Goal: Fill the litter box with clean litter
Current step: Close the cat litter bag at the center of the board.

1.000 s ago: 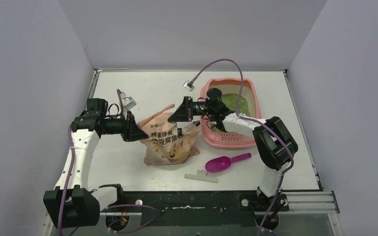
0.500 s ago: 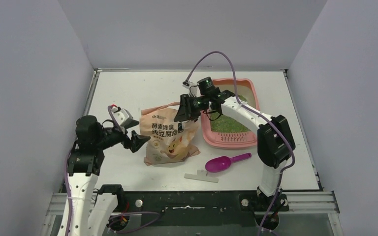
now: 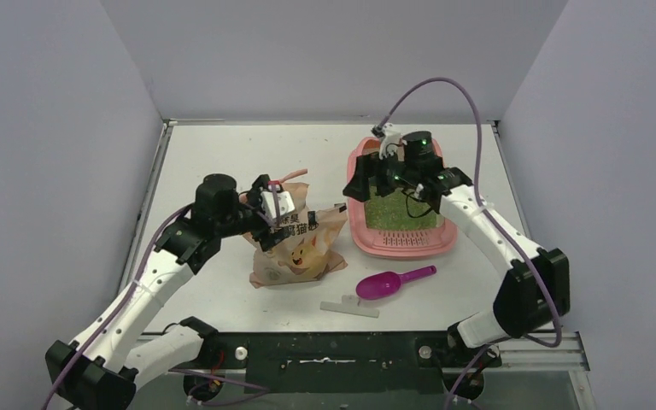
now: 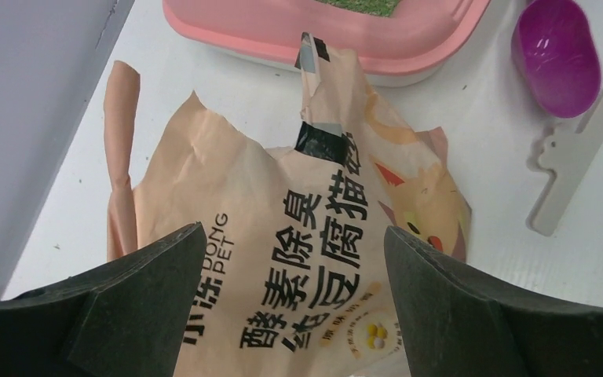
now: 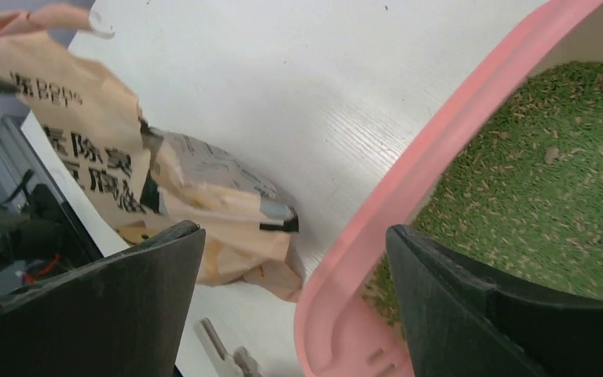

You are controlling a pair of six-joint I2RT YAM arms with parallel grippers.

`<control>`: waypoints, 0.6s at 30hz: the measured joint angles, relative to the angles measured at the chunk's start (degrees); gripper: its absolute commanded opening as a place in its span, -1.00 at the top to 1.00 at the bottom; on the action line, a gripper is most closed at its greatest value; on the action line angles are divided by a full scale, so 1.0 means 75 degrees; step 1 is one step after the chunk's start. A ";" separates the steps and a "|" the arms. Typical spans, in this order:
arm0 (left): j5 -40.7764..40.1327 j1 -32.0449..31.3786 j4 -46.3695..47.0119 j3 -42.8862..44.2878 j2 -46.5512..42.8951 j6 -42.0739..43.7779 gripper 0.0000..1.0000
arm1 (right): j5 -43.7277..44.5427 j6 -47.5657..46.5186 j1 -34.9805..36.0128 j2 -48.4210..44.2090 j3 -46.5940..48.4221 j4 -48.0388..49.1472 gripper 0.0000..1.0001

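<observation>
Looking done-ish: litter box point(image 3: 403, 248) sat far right with green litter point(image 3: 397, 209) bedded inside, bag point(image 3: 299, 256) slumped just left of it, left gripper point(image 4: 294, 229) and right gripper point(image 5: 294, 229) both gaping, holding nothing, guessing pouring was over

Between the left gripper's point(image 4: 292, 232) black fingers point(image 4: 141, 290), a tan bag point(image 4: 228, 181) is showing black characters and an orange cartoon. Beyond, a magenta scoop point(image 4: 557, 55) and white clip point(image 4: 569, 169) are lying. Ahead of the right gripper point(image 5: 294, 228), speckled green litter point(image 5: 534, 173) is lying in the pink litter box point(image 5: 408, 173).
</observation>
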 measured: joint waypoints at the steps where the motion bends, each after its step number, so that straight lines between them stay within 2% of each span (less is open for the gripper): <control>1: -0.0125 -0.0131 -0.0023 0.0140 0.0219 0.0187 -0.68 | -0.0064 -0.0181 -0.0128 -0.0335 -0.0318 0.0192 -0.86; 5: -0.0495 -0.0245 0.0000 0.0286 0.0595 0.0702 -0.77 | -0.0659 -0.0781 -0.0137 -0.1204 -0.1580 0.1046 -0.89; 9: -0.0670 -0.0245 0.0026 0.0289 0.0790 0.1058 -0.79 | -0.1207 -0.1037 0.0006 -0.1125 -0.2474 0.1821 -0.89; 18: -0.0874 -0.0245 -0.0093 0.0294 0.1172 0.1323 -0.82 | -0.1871 -0.1515 0.0271 -0.0187 -0.2524 0.2570 -0.88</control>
